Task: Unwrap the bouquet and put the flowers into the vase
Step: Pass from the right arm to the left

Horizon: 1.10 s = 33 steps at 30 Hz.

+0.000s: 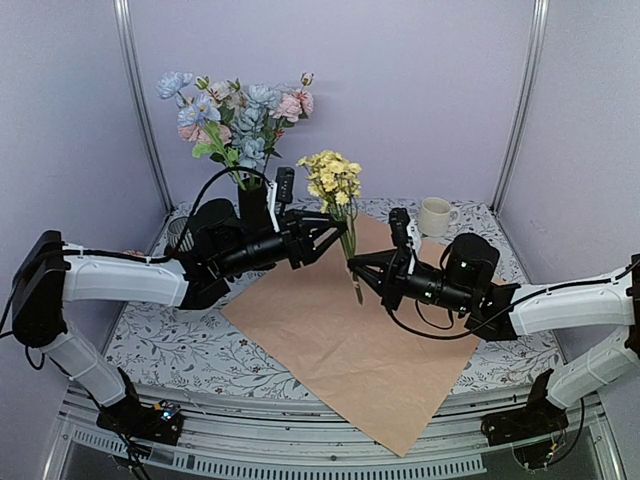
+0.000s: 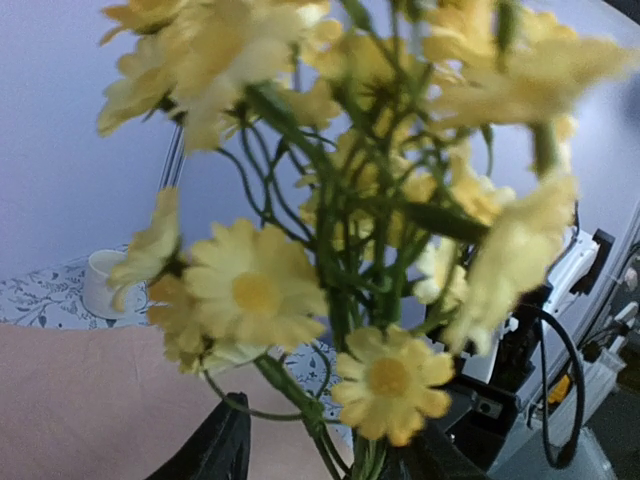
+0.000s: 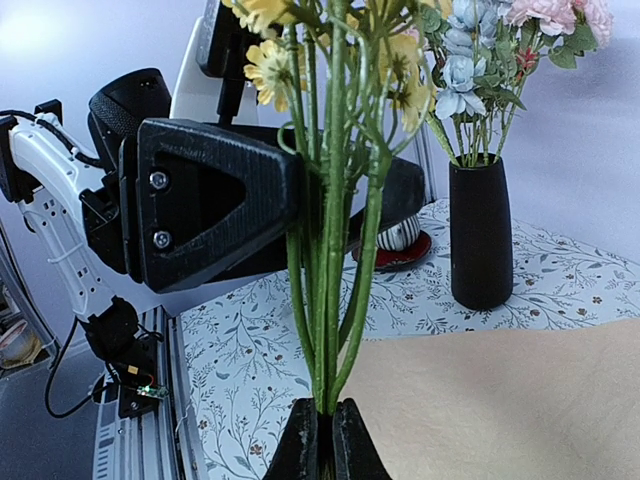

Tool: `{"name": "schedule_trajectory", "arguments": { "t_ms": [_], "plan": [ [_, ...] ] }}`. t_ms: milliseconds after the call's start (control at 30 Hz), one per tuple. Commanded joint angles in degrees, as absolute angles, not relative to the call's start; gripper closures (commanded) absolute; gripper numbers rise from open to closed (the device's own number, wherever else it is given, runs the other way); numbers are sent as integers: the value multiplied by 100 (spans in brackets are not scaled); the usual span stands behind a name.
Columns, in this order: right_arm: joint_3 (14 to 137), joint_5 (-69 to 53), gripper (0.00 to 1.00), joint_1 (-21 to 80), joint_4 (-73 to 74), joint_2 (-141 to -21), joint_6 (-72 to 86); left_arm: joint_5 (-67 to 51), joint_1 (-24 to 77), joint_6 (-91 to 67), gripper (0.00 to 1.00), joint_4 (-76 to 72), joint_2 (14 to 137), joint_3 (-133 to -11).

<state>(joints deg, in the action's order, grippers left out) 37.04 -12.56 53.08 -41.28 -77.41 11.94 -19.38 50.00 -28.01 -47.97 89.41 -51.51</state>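
My right pincer (image 3: 320, 415) is clenched on the lower stems of the yellow cluster (image 1: 332, 180), held upright over the paper (image 1: 350, 340), mid-table. Can't tell if the stem ends touch the paper. My left pincer (image 2: 325, 455) is released: fingers either side of the same stems, higher up, with a gap on one side. Left wrist view is mostly blurred blooms, and my fingers are cut off at its bottom edge. Far left on the table (image 1: 170, 350): vase (image 3: 480, 235) with the other flowers (image 1: 240, 115) in it, base hidden behind my left arm from above. Far right: mug (image 1: 435, 215). The striped cup (image 3: 400, 235) is mostly hidden by finger and stems.
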Motion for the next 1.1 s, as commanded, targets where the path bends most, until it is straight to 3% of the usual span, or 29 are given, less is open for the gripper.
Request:
{"name": "schedule_trajectory", "arguments": {
  "t_ms": [0, 67, 167, 233, 333, 467, 700, 867, 1067],
  "plan": [
    [3907, -1365, 97, 5378, -4333, -7865, 1100, -2179, 5104, -2776, 59, -4737, 9046, -5318],
    [3937, -1404, 93, 5387, -4333, -7914, 1084, -2219, 5100, -2733, 75, -4698, 9037, -5322],
    [3957, -1483, 60, 5385, -4339, -8012, 947, -2122, 5092, -2637, 97, -4647, 8948, -5261],
    [3933, -1489, 42, 5385, -4329, -8033, 729, -1982, 5085, -2557, 100, -4616, 8838, -5150],
    [3829, -1427, 31, 5388, -4262, -7968, 483, -1697, 5053, -2434, 100, -4524, 8638, -4975],
    [3530, -1129, 24, 5387, -4225, -7730, 75, -1402, 4938, -2267, 100, -4356, 8338, -4755],
    [2696, 30, 20, 5377, -4832, -7352, -381, -979, 4701, -1712, 100, -3883, 7927, -4565],
    [1991, 702, 16, 5360, -5682, -7359, -545, -213, 4534, -460, 100, -3085, 7648, -4877],
    [1887, 695, 16, 5353, -5771, -7322, -648, 580, 4148, 738, 100, -2540, 7679, -5453]
  ]
}}
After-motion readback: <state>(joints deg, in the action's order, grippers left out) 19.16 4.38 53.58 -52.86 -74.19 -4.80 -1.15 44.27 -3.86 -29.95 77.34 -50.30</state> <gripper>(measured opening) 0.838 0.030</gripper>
